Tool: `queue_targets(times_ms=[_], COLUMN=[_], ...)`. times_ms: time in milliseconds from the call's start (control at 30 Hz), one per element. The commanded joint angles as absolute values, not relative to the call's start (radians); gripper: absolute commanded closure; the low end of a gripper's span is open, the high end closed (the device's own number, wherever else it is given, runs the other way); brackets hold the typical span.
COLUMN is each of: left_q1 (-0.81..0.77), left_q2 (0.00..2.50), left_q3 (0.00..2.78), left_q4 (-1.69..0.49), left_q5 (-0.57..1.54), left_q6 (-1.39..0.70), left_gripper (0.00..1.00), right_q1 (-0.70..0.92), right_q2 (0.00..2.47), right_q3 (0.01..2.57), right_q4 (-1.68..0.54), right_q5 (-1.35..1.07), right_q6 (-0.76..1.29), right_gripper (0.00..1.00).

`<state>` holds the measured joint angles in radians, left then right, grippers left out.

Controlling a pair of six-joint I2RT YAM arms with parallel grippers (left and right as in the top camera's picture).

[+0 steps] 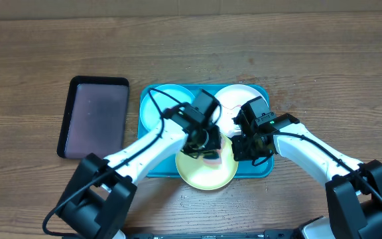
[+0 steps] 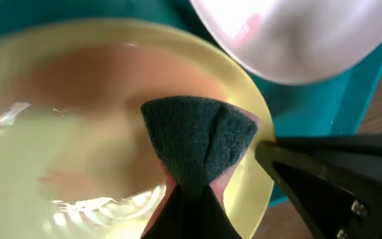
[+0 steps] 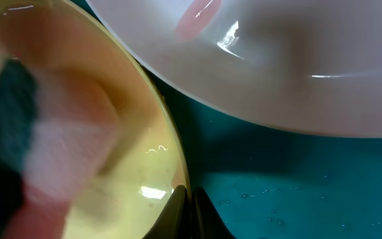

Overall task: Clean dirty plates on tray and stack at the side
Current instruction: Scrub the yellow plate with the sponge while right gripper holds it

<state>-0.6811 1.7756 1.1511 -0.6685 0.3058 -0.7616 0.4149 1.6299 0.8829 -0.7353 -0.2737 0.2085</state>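
Yellow-green plate (image 1: 207, 174) sits at 6 o'clock on the teal tray (image 1: 146, 136), overhanging its near rim; the left wrist view shows a reddish film across its bowl. Left gripper (image 1: 204, 145) pinches a sponge (image 2: 197, 139), green scouring face showing, down in the plate's bowl. Right gripper (image 1: 245, 151) looks clamped on the plate's 3 o'clock rim, probably steadying it. White plate (image 1: 234, 99) at 1 o'clock carries a red smear. The light blue plate (image 1: 166, 99) is at 11 o'clock, condition not readable. Dark tray (image 1: 95, 116) lies apart at 9 o'clock. Judgement: first plate mid-scrub, nothing stacked at the side; two plates and all stacking remain.
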Motion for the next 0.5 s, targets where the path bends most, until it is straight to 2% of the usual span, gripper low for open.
queue_targets(times_ms=[0,133,467], left_q1=[-0.716,-0.697,-0.595], left_q2=[1.831,1.842,1.839], left_q3=[1.160,1.160,1.161], left_q4=[-0.670,-0.688,-0.728], left_q5=[0.282,0.273,0.080], left_q6=[-0.835,-0.854,-0.940], left_gripper=[0.96,0.96,0.96], right_q1=[0.420,0.420,0.420], right_q2=[1.633,1.633,1.633], right_q3=[0.902,0.902,0.902], right_q4=[-0.738,-0.739,-0.743], right_q5=[-0.263,-0.263,-0.263], right_q6=[0.206,0.206,0.206], right_gripper=[0.96,0.96,0.96])
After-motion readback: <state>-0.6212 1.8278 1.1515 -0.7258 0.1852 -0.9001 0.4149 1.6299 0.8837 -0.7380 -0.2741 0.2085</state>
